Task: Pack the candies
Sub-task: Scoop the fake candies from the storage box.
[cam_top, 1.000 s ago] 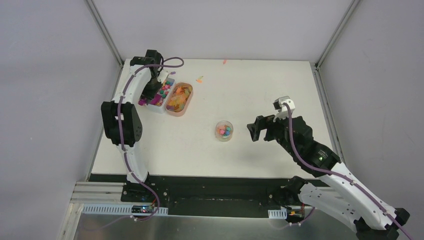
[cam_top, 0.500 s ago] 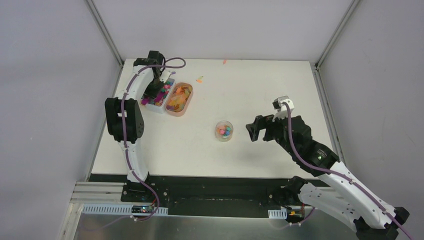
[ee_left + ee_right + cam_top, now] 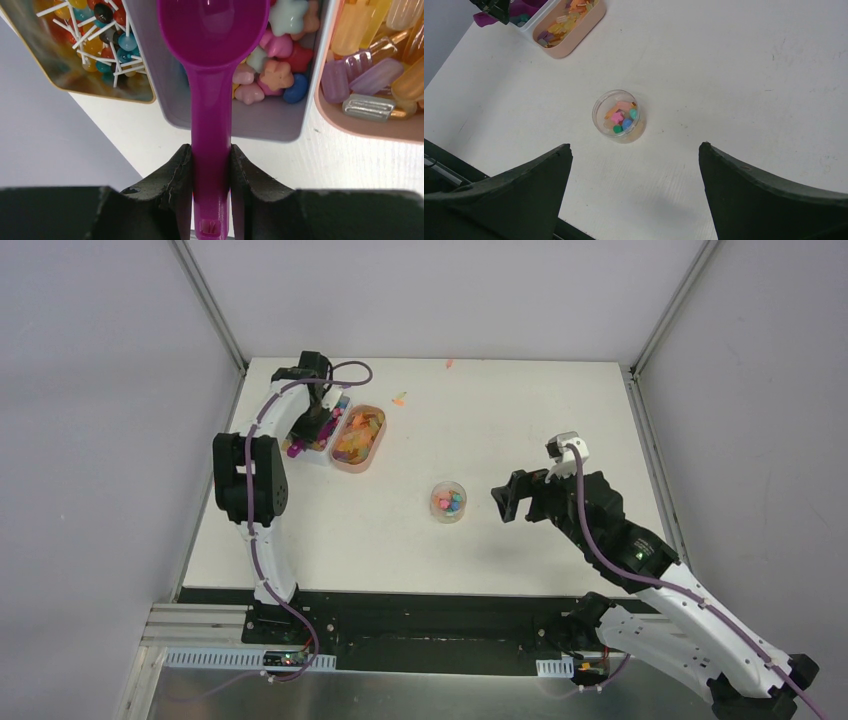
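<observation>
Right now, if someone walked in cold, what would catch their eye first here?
The bright magenta scoop, pinched in the left gripper above a tray of star-shaped candies at the far-left corner of the table. Then the small clear jar of mixed candies in the middle, with the right gripper open nearby.

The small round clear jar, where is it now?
In the top view, the small round clear jar stands mid-table, just left of the open right end effector, well apart from the peach oval tray.
</observation>
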`<action>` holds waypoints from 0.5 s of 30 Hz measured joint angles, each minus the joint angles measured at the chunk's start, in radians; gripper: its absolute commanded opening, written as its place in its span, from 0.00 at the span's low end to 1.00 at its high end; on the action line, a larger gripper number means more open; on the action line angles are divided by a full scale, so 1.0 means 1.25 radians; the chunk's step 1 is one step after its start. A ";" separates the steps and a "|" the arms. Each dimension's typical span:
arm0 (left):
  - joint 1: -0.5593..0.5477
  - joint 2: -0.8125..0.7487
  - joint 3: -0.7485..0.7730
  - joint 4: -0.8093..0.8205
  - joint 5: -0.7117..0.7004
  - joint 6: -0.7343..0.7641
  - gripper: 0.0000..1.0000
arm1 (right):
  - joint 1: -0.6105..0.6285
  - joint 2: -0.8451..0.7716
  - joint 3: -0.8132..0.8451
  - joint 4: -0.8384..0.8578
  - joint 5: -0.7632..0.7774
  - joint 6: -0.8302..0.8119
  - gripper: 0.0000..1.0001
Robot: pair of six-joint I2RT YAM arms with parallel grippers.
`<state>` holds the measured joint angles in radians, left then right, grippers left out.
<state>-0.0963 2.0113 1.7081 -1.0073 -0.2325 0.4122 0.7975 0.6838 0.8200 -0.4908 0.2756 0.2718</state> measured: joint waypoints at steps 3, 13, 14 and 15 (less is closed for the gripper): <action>0.000 0.000 -0.020 0.032 0.003 -0.006 0.00 | 0.000 -0.004 0.000 0.000 0.000 0.000 1.00; 0.000 -0.016 -0.070 0.076 -0.002 -0.009 0.00 | 0.000 -0.007 0.000 0.000 0.003 0.000 1.00; 0.000 -0.020 -0.076 0.081 -0.002 -0.009 0.00 | 0.000 -0.006 0.000 0.000 0.003 0.000 1.00; 0.000 -0.023 -0.081 0.087 -0.002 -0.009 0.00 | 0.000 -0.006 0.000 0.001 0.003 0.000 1.00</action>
<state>-0.0963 1.9820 1.6062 -0.8982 -0.2344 0.4011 0.7975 0.6765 0.8196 -0.4900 0.2790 0.2722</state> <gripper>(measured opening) 0.275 0.996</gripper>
